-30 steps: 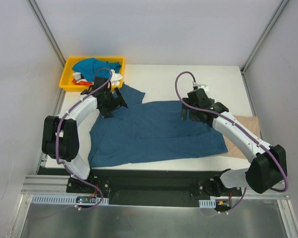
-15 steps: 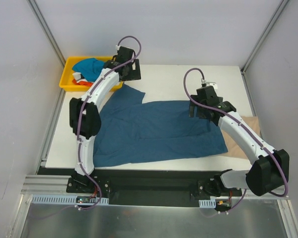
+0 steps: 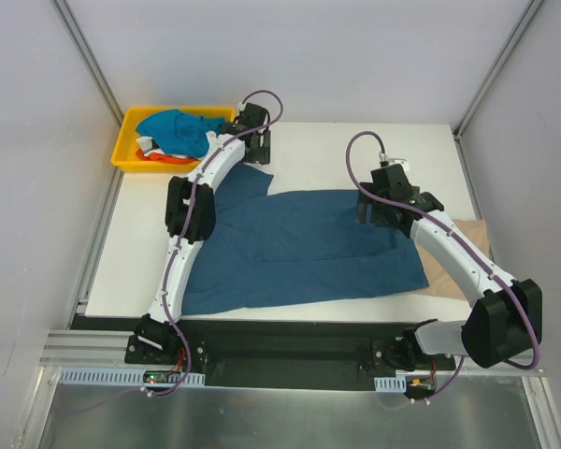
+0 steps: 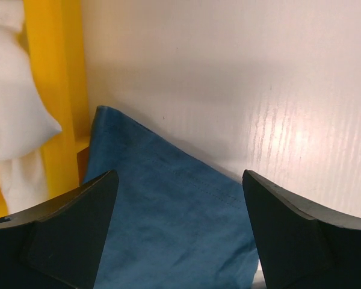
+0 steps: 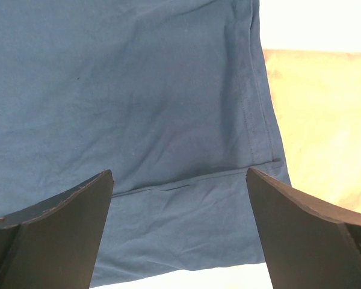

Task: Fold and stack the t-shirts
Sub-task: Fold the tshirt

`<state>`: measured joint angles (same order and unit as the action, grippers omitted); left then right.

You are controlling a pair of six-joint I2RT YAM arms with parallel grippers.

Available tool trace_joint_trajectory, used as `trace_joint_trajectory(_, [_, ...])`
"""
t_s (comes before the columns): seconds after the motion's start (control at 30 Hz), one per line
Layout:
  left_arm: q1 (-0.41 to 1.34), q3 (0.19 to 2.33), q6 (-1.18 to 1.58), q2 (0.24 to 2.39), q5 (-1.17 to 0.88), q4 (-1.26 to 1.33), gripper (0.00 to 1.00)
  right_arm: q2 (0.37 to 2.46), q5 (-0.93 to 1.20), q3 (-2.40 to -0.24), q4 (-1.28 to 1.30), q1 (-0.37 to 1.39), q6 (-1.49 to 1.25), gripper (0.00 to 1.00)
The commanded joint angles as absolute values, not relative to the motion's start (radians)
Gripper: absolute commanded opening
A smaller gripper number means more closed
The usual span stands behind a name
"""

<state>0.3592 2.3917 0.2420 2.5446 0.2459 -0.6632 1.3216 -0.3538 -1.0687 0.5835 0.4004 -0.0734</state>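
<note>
From above, you have the left arm (image 3: 192,201) stretched long from its base at the near edge, elbow over the left side of the bench (image 3: 337,150), forearm running up and to the right, so that the left fingers (image 3: 254,129) sit at the far edge just beside the right end of the yellow tray (image 3: 129,154). The right arm (image 3: 449,248) bends in from the near right corner, with the right fingers (image 3: 381,213) pointed down over the right part of the teal shirt (image 3: 299,248). That shirt lies spread flat across the middle of the bench, one sleeve reaching up toward the tray. A tan shirt (image 3: 458,253) lies at the right edge, partly under it. In the tray you can see a bright blue shirt (image 3: 173,129), a white shirt (image 3: 148,145) and an orange-red shirt (image 3: 164,157) bunched together. In your left wrist view the left fingers (image 4: 72,229) stand wide apart with nothing between them, above the corner of the teal shirt (image 4: 168,229) sleeve, which lies against the yellow tray (image 4: 54,90) wall; white cloth shows inside the tray. In your right wrist view the right fingers (image 5: 48,241) are likewise spread and empty over the teal shirt (image 5: 138,108) near its stitched hem, with the tan shirt (image 5: 313,120) showing just beside it on the right.
</note>
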Motion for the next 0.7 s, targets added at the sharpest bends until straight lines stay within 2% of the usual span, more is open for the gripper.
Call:
trace_joint_trajectory(0.0, [0.359,2.439,0.221,2.565,0.297,-0.672,0.83,1.331,-0.348,-1.068,0.569,0.391,-0.064,0.97])
trace_joint_trajectory(0.17, [0.347,2.437,0.23,2.6,0.299,-0.67,0.82,1.35,-0.318,-1.066,0.569,0.39,-0.067,0.97])
trace_joint_trajectory(0.43, [0.313,2.431,0.259,2.603,0.218,-0.672,0.69,1.373,-0.308,-1.065,0.569,0.388,-0.071,0.97])
trace_joint_trajectory(0.47, [0.308,2.427,0.262,2.602,0.209,-0.675,0.63,1.376,-0.313,-1.068,0.569,0.388,-0.069,0.97])
trace_joint_trajectory(0.57, [0.305,2.384,0.273,2.586,0.186,-0.673,0.51,1.373,-0.316,-1.071,0.569,0.388,-0.064,0.97])
trace_joint_trajectory(0.67, [0.305,2.344,0.279,2.576,0.181,-0.675,0.43,1.374,-0.322,-1.074,0.569,0.385,-0.058,0.97])
